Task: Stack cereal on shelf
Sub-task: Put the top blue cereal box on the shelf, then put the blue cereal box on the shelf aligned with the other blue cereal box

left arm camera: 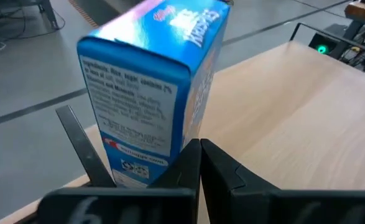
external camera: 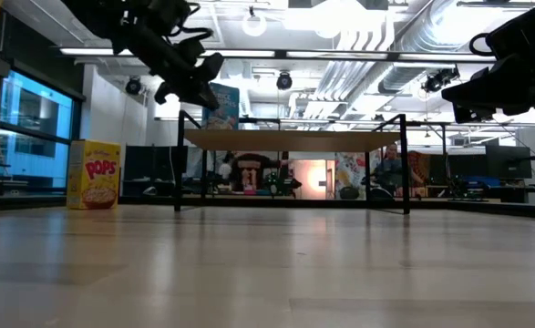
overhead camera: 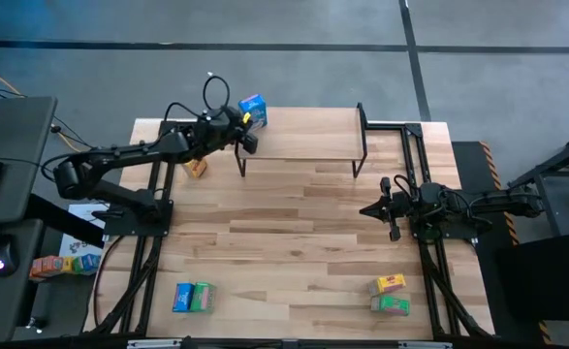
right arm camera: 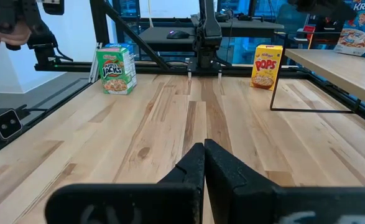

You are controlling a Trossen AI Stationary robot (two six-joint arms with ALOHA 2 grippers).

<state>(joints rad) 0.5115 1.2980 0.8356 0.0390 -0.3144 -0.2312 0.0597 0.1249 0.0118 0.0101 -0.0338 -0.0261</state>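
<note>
While the high view shows the left gripper point(overhead camera: 248, 139) beside a blue cereal box point(overhead camera: 253, 108) on the shelf point(overhead camera: 308, 136), the right gripper point(overhead camera: 373, 208) waits over the table point(overhead camera: 294, 242); both wrist views show fingers pressed together, empty

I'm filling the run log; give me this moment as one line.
left gripper: shut, beside blue cereal box on shelf | right gripper: shut, waiting over table | boxes on shelf: one
</note>
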